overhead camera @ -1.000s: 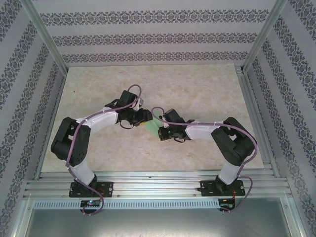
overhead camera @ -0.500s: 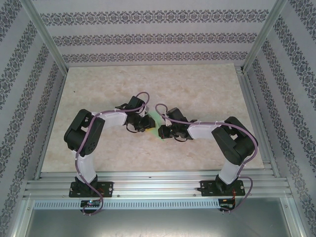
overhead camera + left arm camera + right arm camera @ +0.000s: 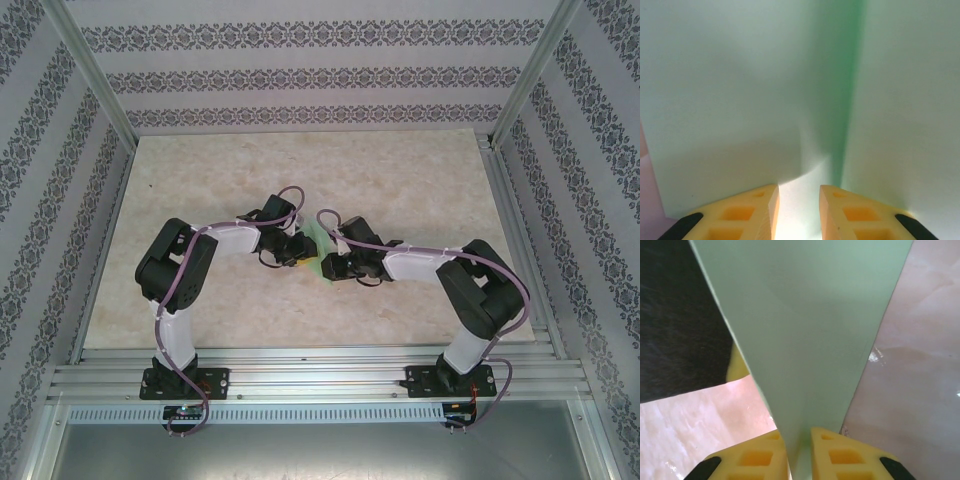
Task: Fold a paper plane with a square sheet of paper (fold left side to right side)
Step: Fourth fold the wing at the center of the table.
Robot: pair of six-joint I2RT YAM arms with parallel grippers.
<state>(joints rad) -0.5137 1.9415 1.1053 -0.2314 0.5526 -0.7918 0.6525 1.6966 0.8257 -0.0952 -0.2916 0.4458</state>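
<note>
**Location.** The paper plane sits near the middle of the table, a little toward the table's near edge. Seen from above, it is a small light green patch, largely covered by the two grippers that meet over it.

**Left gripper**. It comes in from the table's left half. In the left wrist view its gripper has the yellow fingers narrowly apart, with a clear gap between them. Green paper with one dark crease line spreads just ahead. I judge that nothing is clamped.

**Right gripper**. It comes in from the table's right half. In the right wrist view the plane tapers to a point that runs down between the fingers of the gripper. They stand very narrow. Whether they pinch the paper or only flank it cannot be told.

**Risks, as judged.**
- If the right fingers are loosening, the tapered end could slip free and the folded layers could spring apart, undoing the crease.
- The left fingers have no evident grip, so any sideways drag could slide the paper across the smooth table rather than fold it.
- The grippers work close together over the table's middle. A small misjudged move could knock them together or crumple the paper.
- An uneven pull from the two sides could skew the centre crease.
</note>
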